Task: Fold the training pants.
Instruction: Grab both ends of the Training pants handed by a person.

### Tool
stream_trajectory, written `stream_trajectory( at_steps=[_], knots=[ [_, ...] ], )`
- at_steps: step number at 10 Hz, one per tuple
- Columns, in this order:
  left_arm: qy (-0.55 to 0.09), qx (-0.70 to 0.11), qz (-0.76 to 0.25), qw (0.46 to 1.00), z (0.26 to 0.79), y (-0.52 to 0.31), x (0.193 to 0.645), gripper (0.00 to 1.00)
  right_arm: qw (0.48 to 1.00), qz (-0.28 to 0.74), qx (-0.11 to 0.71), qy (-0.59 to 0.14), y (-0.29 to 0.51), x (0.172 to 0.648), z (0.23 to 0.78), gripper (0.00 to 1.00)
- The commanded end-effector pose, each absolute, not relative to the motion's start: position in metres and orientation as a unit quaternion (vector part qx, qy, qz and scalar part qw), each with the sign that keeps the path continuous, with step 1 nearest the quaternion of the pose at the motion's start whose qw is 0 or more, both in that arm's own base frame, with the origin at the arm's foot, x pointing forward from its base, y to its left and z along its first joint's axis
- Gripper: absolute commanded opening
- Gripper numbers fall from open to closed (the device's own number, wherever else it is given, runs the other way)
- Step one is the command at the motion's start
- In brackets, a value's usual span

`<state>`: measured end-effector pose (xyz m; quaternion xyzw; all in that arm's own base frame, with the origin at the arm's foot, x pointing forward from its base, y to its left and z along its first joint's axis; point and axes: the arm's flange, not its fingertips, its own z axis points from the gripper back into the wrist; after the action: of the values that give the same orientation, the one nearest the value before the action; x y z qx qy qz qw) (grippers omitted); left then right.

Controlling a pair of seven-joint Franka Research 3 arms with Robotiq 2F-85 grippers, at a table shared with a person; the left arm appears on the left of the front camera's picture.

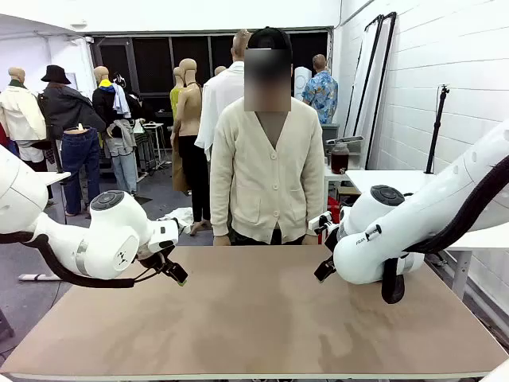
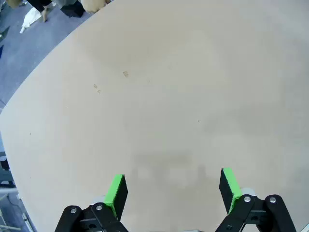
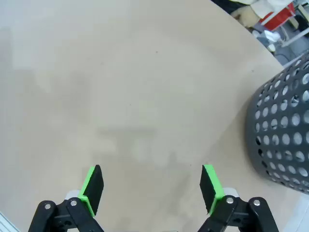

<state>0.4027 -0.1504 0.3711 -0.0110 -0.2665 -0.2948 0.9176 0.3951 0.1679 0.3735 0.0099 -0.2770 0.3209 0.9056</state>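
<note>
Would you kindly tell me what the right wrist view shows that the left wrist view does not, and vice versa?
Right wrist view: a dark grey perforated basket by the table's edge. Left wrist view: a white cloth on grey floor past the table's edge. Shared: the tan tabletop under an open, empty gripper, the left gripper in one, the right gripper in the other.

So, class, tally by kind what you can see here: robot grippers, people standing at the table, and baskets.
Grippers: 2, the left gripper and the right gripper
Person standing opposite: 1
Grey perforated basket: 1
Total: 4
</note>
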Motion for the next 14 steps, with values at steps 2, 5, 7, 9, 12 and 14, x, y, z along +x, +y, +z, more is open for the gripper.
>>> stream_trajectory(
  at_steps=[2,5,7,9,12,14],
  knots=[
    [-0.267,-0.011,-0.295,0.917,0.3712,-0.1504,0.4027,1.0,0.906,0.321,0.01,-0.277,0.1679,0.3951,0.3735,1.0],
    [-0.267,-0.011,-0.295,0.917,0.3712,-0.1504,0.4027,1.0,0.906,0.321,0.01,-0.277,0.1679,0.3951,0.3735,1.0],
    [-0.267,-0.011,-0.295,0.917,0.3712,-0.1504,0.4027,1.0,0.906,0.321,0.01,-0.277,0.1679,0.3951,0.3735,1.0],
    [-0.267,-0.011,-0.295,0.917,0.3712,-0.1504,0.4027,1.0,0.906,0.321,0.01,-0.277,0.1679,0.3951,0.3735,1.0],
    [-0.267,-0.011,-0.295,0.917,0.3712,-0.1504,0.4027,1.0,0.906,0.321,0.01,-0.277,0.1679,0.3951,0.3735,1.0],
    [-0.267,-0.011,-0.295,0.917,0.3712,-0.1504,0.4027,1.0,0.906,0.321,0.01,-0.277,0.1679,0.3951,0.3735,1.0]
  ],
)
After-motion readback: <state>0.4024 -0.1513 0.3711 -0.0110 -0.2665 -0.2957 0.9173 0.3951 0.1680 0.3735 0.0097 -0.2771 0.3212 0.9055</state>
